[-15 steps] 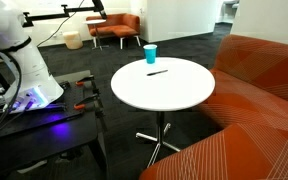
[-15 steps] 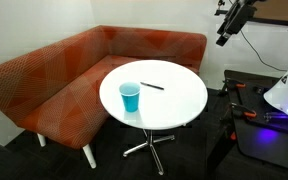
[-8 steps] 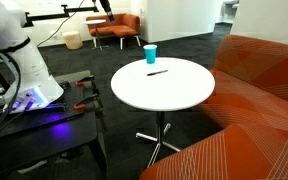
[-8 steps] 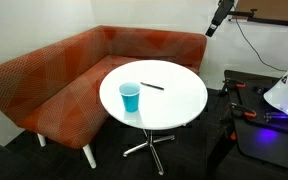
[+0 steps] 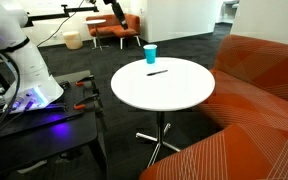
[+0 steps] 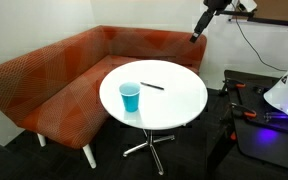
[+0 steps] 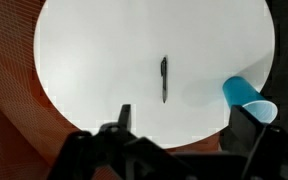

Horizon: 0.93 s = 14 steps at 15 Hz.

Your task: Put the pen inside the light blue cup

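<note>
Pen (image 7: 164,79) lies flat near the middle of the round white table (image 7: 89,55), running from 12 to 6 o'clock in the wrist view, with nothing touching it. In both exterior views it shows as a short dark stick on the tabletop (image 5: 157,72) (image 6: 152,86). The light blue cup (image 7: 248,98) stands at about 4 o'clock from the pen in the wrist view, close to the table's edge and apart from the pen. In both exterior views the cup is upright with its mouth up (image 5: 150,54) (image 6: 130,98). The gripper (image 7: 188,120) hangs high above the table, holding nothing, its two dark fingers (image 7: 124,114) spread wide apart. In an exterior view it sits at the arm's end, up near 1 o'clock from the table (image 6: 197,33). A red-orange sofa (image 6: 44,80) wraps around the table's far side.
</note>
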Tool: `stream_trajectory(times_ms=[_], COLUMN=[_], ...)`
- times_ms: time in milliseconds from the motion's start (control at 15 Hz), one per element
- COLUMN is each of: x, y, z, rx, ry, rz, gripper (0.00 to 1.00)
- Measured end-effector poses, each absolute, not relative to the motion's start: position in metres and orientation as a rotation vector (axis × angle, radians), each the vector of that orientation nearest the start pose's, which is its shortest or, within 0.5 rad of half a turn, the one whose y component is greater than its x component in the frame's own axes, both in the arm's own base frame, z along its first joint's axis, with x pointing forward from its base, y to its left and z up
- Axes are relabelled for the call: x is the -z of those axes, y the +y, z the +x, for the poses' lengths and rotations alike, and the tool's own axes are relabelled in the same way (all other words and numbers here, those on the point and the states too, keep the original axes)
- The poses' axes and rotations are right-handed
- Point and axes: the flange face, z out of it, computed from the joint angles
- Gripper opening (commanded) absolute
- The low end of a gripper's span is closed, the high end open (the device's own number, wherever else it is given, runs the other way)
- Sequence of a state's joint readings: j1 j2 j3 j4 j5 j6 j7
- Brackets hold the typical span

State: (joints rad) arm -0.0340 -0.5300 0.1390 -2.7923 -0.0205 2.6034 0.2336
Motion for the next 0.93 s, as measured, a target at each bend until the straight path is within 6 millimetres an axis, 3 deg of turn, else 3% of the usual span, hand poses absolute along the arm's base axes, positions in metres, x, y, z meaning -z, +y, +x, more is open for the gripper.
stream_trajectory(times_ms=[533, 933], x=[-0.338, -0.298], y=[0.035, 0.022], z=[0.408, 0.432], rx=[0.625, 0.512], ry=[0.106, 0.083], rz=[-3.081, -3.131], gripper=[1.00, 1.00])
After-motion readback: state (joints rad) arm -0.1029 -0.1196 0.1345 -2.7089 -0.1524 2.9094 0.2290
